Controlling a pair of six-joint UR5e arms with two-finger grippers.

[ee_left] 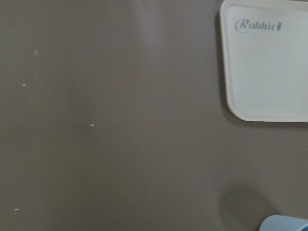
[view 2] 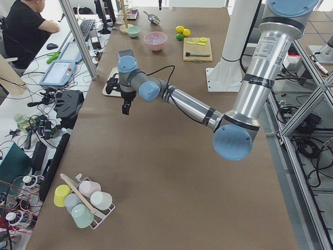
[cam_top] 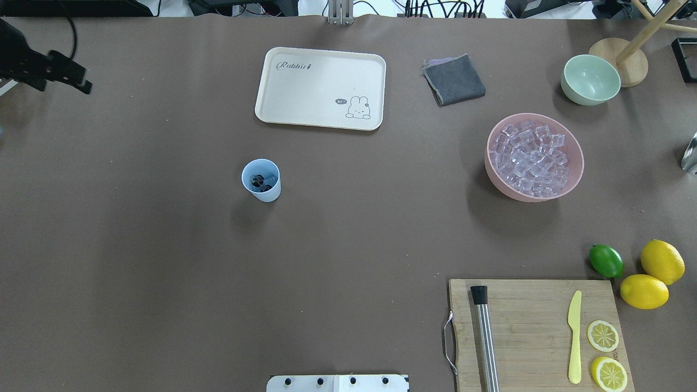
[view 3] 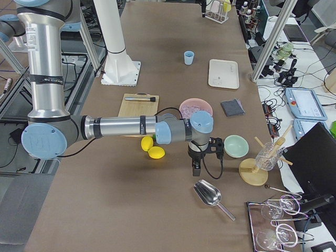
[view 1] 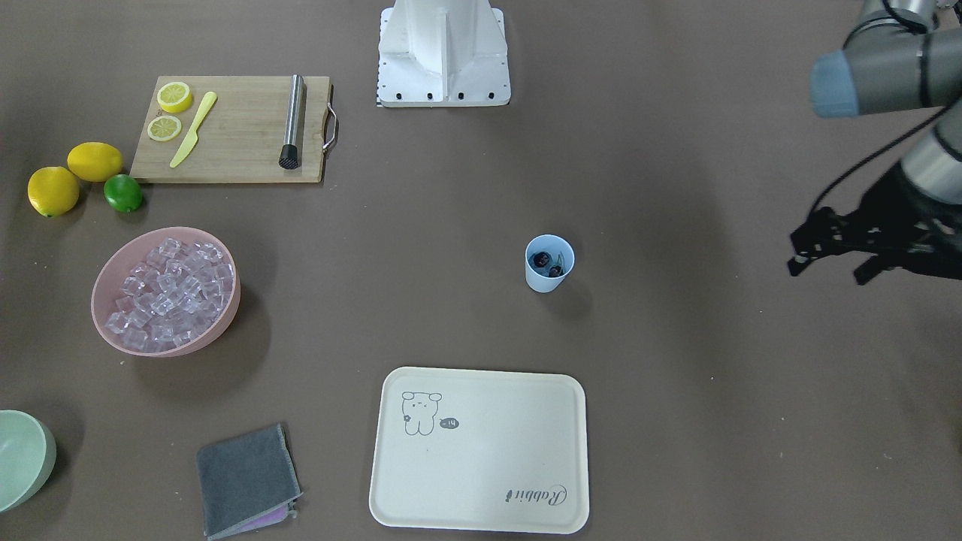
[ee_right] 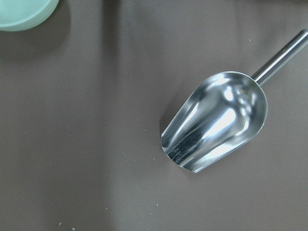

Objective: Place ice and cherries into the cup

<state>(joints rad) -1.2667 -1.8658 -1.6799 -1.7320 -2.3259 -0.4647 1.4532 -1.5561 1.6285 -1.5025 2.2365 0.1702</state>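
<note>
Jaws of the left gripper (view 1: 827, 270) are standing apart with nothing between them. The gripper is hanging above the brown table (view 1: 676, 376) at the robot's left end, well apart from everything else. Jaws of the right gripper (view 3: 195, 167) are showing only in the side view from the robot's right, and they are parted. That gripper is hovering over a metal scoop (ee_right: 216, 120), which is lying flat on the table near a pale green bowl (view 1: 22, 458).

The light-blue cup (view 1: 543, 282) is standing upright toward the robot's left of the table's middle. The dark cherries (view 1: 547, 261) are lying inside it; I cannot tell whether any ice is lying with them. The ice (view 1: 169, 293) is filling a pink bowl (view 1: 93, 300) on the robot's right side, well apart from the cup. This bowl is sitting between the right gripper and the cup.

A cream tray (view 1: 481, 451) is lying near the cup on the operators' side, with a folded grey cloth (view 1: 244, 477) lying between it and the pale green bowl. On the robot's side of the pink bowl, a wooden cutting board (view 1: 240, 128) is carrying a metal muddler (view 1: 293, 120), a yellow knife (view 1: 192, 131) and two lemon slices (view 1: 173, 96). Two whole lemons (view 1: 94, 161) and a lime (view 1: 122, 193) are sitting just beside the board, near the pink bowl.
</note>
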